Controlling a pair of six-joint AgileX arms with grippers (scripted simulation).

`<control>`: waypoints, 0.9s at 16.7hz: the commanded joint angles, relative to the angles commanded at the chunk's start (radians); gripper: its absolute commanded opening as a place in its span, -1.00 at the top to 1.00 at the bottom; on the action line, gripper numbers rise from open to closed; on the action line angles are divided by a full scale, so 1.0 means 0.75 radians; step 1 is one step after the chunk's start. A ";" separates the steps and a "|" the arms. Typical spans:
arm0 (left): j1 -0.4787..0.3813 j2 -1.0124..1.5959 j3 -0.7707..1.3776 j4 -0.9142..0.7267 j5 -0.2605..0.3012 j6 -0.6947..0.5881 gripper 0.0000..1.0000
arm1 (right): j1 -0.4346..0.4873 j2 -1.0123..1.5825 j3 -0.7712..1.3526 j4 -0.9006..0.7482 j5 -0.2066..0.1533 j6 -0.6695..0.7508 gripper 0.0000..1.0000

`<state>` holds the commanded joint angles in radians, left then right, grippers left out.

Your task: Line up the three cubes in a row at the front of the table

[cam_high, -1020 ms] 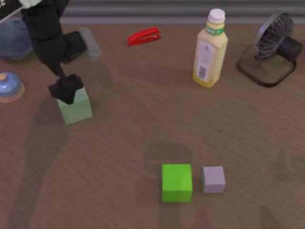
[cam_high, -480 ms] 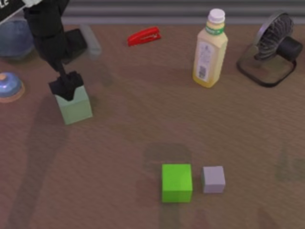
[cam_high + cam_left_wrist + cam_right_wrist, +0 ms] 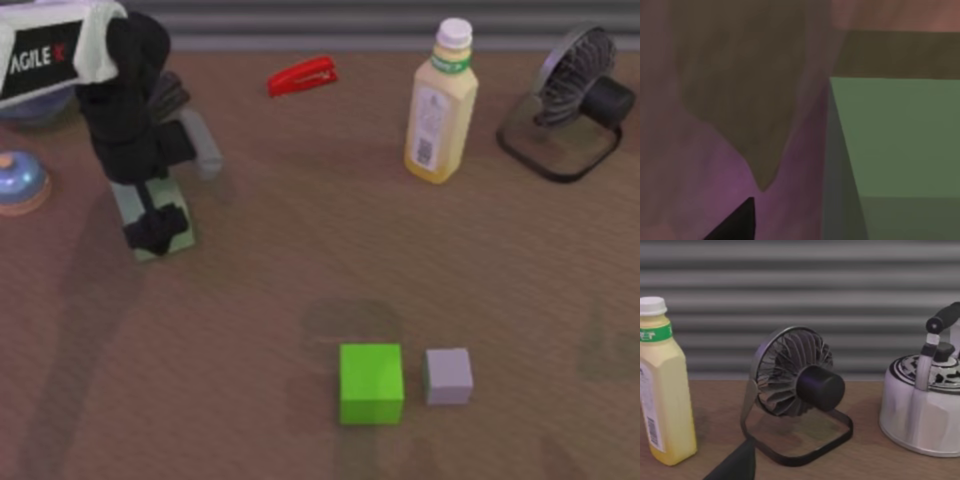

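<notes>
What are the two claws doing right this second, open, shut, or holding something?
Left gripper: down on the pale sage-green cube; open or shut cannot be told.
Right gripper: not in the top view; cannot be told.

Medium cube (image 3: 371, 383) sits just left of small cube (image 3: 448, 376), front centre.

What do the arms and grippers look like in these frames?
Only the left arm shows in the top view: matte black links, a white housing with white "AGILE" lettering on a dark panel plus a red mark, and a black left gripper. Each wrist view shows just a black pointed fingertip.
</notes>
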<state>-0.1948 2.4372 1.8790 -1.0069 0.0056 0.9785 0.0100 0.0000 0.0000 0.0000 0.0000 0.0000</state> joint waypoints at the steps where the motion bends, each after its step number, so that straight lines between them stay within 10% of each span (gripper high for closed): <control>1: 0.000 0.009 -0.018 0.022 0.000 0.001 -1.00 | 0.000 0.000 0.000 0.000 0.000 0.000 -1.00; 5: 0.000 0.013 -0.025 0.031 0.000 0.001 -1.00 | 0.000 0.000 0.000 0.000 0.000 0.000 -1.00; 15: 0.000 0.013 -0.025 0.031 0.000 0.001 0.51 | 0.000 0.000 0.000 0.000 0.000 0.000 -1.00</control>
<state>-0.1945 2.4469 1.8600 -0.9839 0.0057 0.9794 0.0100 0.0000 0.0000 0.0000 0.0000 0.0000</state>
